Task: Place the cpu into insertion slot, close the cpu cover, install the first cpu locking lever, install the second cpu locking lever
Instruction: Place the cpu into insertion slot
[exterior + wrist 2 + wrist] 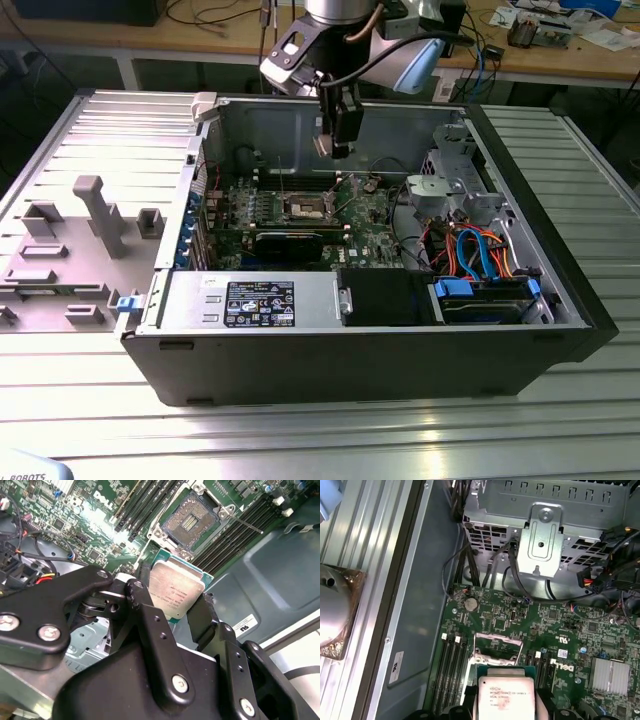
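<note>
Matte black, screw-studded claw [176, 594]

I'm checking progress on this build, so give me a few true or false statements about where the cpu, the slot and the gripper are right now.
1. The gripper holds the cpu by its edges. True.
2. The cpu sits in the insertion slot. False: the slot is empty, and the cpu is held clear of it.
3. The computer case lies open. True.
4. The motherboard is blue. False: it is green.
</note>
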`<state>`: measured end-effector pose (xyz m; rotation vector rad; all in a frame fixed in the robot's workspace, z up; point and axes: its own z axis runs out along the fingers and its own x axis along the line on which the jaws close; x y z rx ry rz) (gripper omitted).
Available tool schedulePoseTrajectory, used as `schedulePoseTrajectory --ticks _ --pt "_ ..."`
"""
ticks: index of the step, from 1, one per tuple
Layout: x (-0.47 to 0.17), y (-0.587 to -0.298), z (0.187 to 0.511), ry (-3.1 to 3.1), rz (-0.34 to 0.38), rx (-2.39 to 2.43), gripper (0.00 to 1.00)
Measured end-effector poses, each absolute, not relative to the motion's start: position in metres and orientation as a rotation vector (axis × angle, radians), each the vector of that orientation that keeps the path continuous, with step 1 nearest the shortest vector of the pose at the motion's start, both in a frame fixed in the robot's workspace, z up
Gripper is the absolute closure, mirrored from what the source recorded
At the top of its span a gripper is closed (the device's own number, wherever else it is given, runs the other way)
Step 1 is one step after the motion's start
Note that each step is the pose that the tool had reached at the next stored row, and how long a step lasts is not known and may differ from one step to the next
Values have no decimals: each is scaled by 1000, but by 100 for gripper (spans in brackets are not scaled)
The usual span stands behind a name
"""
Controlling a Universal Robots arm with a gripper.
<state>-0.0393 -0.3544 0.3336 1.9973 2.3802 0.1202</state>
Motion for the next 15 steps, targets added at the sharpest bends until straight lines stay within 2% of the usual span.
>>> schedulePoseTrajectory --ticks 15 --pt "-39 -354 323 2217 113 2172 46"
